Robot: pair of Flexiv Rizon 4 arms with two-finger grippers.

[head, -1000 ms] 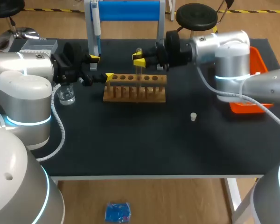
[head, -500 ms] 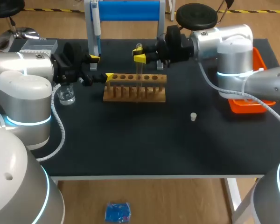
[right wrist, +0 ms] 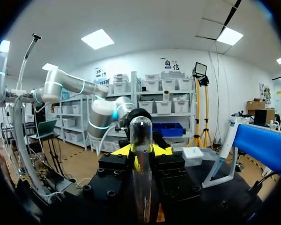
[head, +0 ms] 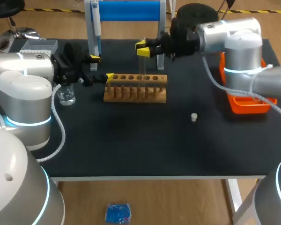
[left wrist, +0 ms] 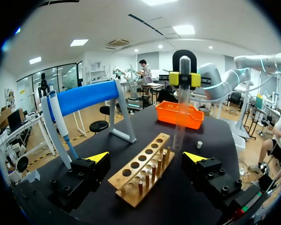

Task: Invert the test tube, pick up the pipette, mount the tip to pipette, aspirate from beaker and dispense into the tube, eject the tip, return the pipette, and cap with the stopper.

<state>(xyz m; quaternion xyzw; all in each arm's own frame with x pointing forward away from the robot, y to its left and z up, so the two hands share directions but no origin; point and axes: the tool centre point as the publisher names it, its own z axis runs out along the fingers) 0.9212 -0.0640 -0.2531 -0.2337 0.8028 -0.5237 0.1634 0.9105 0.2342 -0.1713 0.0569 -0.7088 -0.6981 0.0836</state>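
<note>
The test tube (head: 141,70) is pinched, closed end up, by the right gripper (head: 143,48) just over the rack (head: 136,91), so inversion is judged not yet done. The left gripper (head: 101,68) is spread at the rack's end. Pipette (head: 97,28), beaker (head: 65,96) and stopper (head: 194,117) are untouched.

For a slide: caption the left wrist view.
Right gripper holds clear glass test tube upright near the holed wooden rack.

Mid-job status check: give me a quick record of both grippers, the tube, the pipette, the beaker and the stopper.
right gripper: shut on test tube, round end up, above the rack
left gripper: open, empty, at the rack's left end
pipette: hanging on its stand
beaker: on the table, left of the rack
stopper: loose on the table, apart from the rack
</note>
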